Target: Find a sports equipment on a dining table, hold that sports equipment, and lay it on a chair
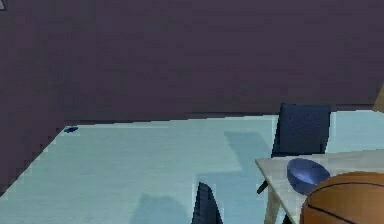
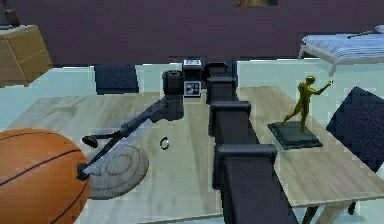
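Orange basketball (image 2: pixel 35 178), the sports equipment sought, is sitting on the wooden worktop (image 2: pixel 180 165) at the arm side view's lower left, right at the far end of the tool (image 2: pixel 88 155), which is reaching leftward from the arm (image 2: pixel 245 170) past a grey plate (image 2: pixel 120 175); neither its opening nor any hold on the ball can be told. Being round, the ball is offering no long axis. Beyond the worktop a dark chair (image 2: pixel 115 78) is standing, with a bed (image 2: pixel 345 45) lying farther off in the room

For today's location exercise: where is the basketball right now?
The basketball sits on the table at the arm side view's lower left, beside a grey dish.
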